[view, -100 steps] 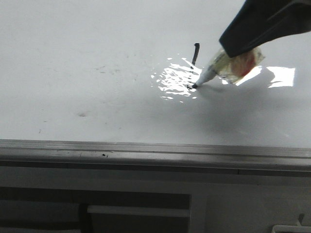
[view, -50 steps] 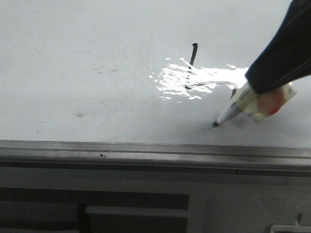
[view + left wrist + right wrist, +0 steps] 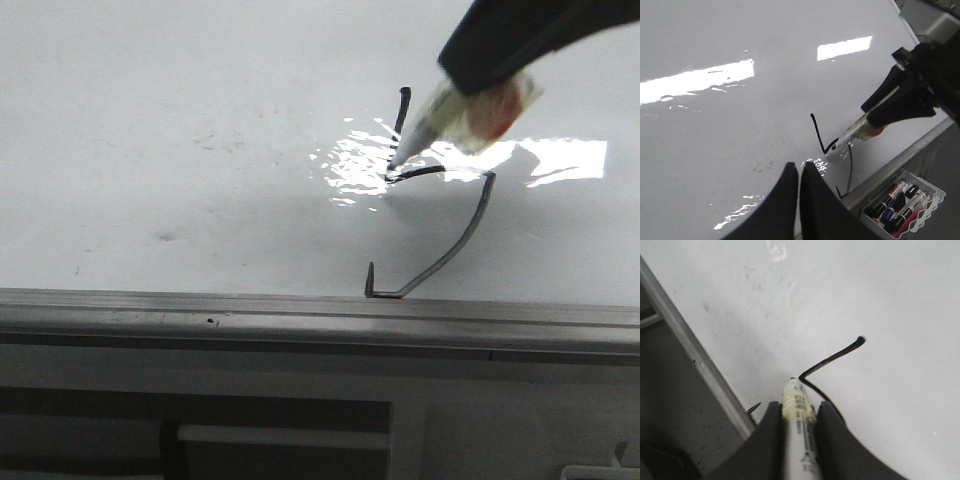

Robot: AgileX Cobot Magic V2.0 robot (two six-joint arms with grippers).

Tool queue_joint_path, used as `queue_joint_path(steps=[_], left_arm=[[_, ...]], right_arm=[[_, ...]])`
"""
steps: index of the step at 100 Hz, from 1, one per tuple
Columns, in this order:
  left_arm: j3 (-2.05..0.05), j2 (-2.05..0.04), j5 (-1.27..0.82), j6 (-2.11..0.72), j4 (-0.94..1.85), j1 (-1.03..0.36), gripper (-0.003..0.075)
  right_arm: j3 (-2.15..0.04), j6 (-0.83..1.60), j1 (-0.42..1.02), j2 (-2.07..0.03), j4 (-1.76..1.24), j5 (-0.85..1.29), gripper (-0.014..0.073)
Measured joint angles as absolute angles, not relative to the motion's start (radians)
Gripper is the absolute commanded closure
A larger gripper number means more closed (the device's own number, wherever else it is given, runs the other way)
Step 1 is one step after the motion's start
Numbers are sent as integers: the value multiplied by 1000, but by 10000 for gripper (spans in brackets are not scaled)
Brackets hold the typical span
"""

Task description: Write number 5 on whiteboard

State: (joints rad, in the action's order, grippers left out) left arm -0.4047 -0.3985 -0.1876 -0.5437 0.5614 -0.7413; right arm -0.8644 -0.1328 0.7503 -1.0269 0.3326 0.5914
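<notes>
While the right gripper (image 3: 799,415) clamps a white marker (image 3: 440,122), its tip meets the thin black number 5 (image 3: 440,225). That stroke's hook ends just beside the glossy white whiteboard's (image 3: 150,120) grey frame edge (image 3: 200,305). With bare board around it, the left gripper (image 3: 799,172) hovers, jaws together.

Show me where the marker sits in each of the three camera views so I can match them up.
Front view: the marker is upper right, under the right pincer, tip by the stem of the number 5.
Left wrist view: marker right of centre, tip at the stem's foot.
Right wrist view: marker bottom centre, between the pincer fingers.
Shared landmark: the stem's corner where the bowl begins.
</notes>
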Motion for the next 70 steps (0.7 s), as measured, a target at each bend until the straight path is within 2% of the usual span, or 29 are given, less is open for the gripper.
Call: queue_joint_path(steps=[26,41,70], left_arm=[[-405,-399,-188,-544,561,-741,741],[-405,-399,-188,-544,561,-741,741],[-405,-399,-188,-544,562,-741,741]], right_arm=[[-866,-130,708,-1006,456,555,654],[-866,-130,652,-1039,460,507,657],[-866,-132,648,-1073,442,450,657]])
